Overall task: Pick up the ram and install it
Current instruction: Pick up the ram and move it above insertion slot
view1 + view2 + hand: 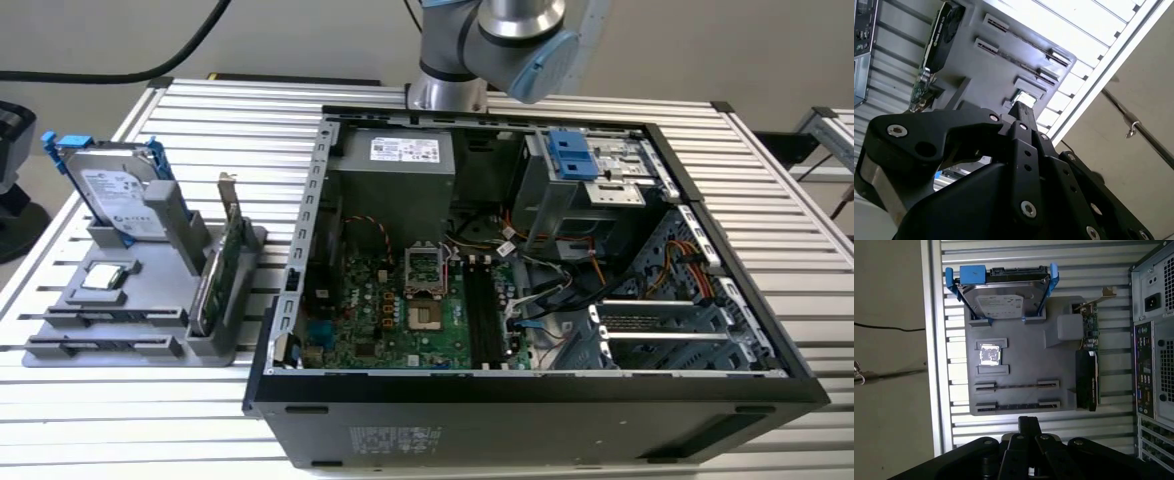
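Two thin dark ram sticks (1016, 386) (1016, 405) stand on edge in the slots of a grey holder tray (1024, 365). In the exterior view the ram (100, 318) sits at the tray's front, on that view's left. My gripper (1028, 419) hangs well above the tray near its ram side, apart from everything. Its black fingers (1021, 107) are shut with nothing between them. The open computer case (534, 260) shows a green motherboard with long dark memory slots (483, 310).
On the tray also stand a silver hard drive with blue rails (1001, 292), a green expansion card with a metal bracket (1089, 365) and a small square chip (989, 354). The arm (507, 40) rises behind the case. The slatted table's edge (934, 340) runs beside the tray.
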You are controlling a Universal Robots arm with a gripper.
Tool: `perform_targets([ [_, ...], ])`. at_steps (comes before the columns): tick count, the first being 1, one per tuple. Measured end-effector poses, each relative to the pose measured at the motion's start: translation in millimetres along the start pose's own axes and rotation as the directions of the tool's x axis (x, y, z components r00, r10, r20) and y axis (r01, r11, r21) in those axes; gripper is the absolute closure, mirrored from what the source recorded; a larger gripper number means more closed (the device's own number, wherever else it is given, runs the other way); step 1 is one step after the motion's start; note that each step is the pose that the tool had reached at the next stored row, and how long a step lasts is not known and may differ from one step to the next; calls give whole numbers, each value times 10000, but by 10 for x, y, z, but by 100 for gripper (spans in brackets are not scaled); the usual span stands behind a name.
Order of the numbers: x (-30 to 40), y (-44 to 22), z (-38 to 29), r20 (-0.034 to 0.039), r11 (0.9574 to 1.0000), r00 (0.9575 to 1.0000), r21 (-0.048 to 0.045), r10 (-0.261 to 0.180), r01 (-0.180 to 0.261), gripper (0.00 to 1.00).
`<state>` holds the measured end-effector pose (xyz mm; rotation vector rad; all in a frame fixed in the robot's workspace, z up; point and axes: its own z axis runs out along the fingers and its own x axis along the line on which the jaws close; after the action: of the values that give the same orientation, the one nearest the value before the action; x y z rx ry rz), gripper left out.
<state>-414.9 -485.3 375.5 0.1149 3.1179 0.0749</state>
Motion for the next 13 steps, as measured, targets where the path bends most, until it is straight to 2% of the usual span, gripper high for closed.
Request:
perform_targets([
  [4, 0, 0, 0, 11, 9997, 9997, 4, 229, -229, 100],
  [13, 0, 0, 0, 11, 9997, 9997, 4, 239, -239, 100],
])
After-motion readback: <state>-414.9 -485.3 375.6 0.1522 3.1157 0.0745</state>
